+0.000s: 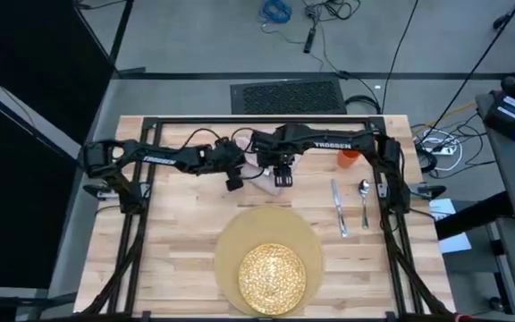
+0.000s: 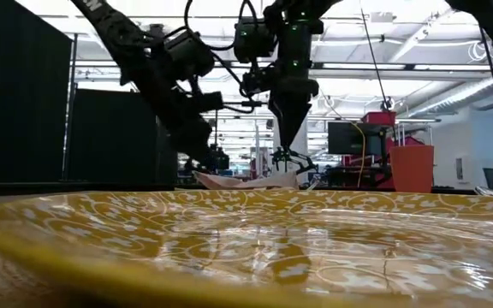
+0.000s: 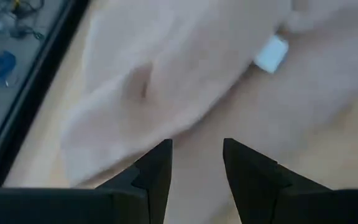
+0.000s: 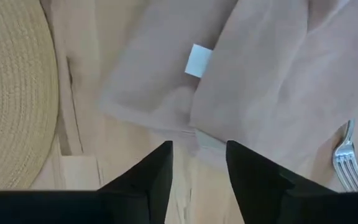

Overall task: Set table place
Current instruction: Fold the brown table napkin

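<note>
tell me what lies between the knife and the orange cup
In the high view only bare table shows between the knife and the orange cup.

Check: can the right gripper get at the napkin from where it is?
Probably yes. The right gripper hangs open just over the napkin, nothing between; the left gripper crowds the same cloth, so a clash is possible.

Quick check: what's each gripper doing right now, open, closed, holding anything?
Left gripper: open, empty, over the napkin.
Right gripper: open, empty, over the same napkin.
</note>
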{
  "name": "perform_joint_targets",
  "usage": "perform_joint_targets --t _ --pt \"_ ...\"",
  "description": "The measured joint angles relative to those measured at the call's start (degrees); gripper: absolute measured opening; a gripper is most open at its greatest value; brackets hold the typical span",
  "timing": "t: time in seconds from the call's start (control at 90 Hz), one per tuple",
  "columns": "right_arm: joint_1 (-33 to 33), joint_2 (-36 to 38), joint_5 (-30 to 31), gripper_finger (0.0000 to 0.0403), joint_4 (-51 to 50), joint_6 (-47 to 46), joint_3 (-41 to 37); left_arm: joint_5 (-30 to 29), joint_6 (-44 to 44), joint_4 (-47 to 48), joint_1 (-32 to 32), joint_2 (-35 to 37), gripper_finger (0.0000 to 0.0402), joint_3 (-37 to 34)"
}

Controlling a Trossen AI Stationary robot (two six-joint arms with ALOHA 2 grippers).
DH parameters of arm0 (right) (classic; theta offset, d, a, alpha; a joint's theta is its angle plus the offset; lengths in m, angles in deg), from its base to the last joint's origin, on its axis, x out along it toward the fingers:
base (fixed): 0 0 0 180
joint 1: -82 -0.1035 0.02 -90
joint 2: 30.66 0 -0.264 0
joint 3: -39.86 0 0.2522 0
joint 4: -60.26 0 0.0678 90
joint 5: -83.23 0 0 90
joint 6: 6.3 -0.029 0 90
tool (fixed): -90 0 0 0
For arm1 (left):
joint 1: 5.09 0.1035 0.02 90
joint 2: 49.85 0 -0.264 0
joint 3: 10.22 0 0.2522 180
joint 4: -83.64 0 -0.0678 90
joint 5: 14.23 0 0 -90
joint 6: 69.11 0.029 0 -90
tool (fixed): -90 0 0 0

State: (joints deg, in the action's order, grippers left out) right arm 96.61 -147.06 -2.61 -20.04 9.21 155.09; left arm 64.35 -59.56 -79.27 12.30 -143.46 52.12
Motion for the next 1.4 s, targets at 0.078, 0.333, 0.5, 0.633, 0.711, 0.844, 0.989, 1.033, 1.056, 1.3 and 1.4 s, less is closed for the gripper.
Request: perform_joint_targets --t 0.078,0.333,0.5,0.633,0.711,0.844,0.989,1.033,1.056,1.3,1.4 --pt "0.33 0.00 0.13 0.0130 -0.35 -0.02 0.00 0.26 -0.20 -0.64 0.38 -1.02 0.0130 0.25" --pt "0.48 0.00 0.20 0.0130 -1.69 -0.21 -0.01 1.99 -3.14 -0.75 1.39 -6.19 0.0130 2.20" --pt "0.46 0.02 0.20 0.0130 -2.77 -0.95 0.00 2.38 -3.24 0.12 1.65 -9.44 0.0130 3.66" --pt "0.46 0.04 0.20 0.0130 -3.45 -1.33 0.00 2.49 -3.82 0.14 1.65 -11.08 0.0130 3.84" --pt "0.46 0.04 0.20 0.0130 -3.70 -1.38 -0.02 3.52 -4.77 0.88 1.65 -11.56 0.0130 4.09" --pt "0.41 0.04 0.19 0.0130 -3.67 -1.97 -0.02 4.37 -5.01 5.68 1.23 -11.01 0.0130 4.21" --pt "0.39 0.04 0.17 0.0130 -3.63 -2.91 -0.02 4.38 -4.90 14.09 -0.32 -9.00 0.0130 4.09" --pt "0.37 0.04 0.17 0.0130 -3.58 -3.19 -0.02 4.44 -4.85 17.02 -0.97 -7.99 0.0130 4.09" --pt "0.31 0.04 0.17 0.0130 -3.59 -3.39 -0.02 4.49 -4.82 19.01 -1.35 -7.54 0.0130 4.09" --pt "-0.13 0.04 0.02 0.0130 -3.43 -4.31 -0.02 5.01 -4.77 32.39 -7.30 -4.42 0.0130 3.43" --pt "-0.77 0.04 -0.01 0.0130 -3.49 -3.97 -0.02 5.14 -5.96 33.06 -9.97 -1.51 0.0130 3.02"
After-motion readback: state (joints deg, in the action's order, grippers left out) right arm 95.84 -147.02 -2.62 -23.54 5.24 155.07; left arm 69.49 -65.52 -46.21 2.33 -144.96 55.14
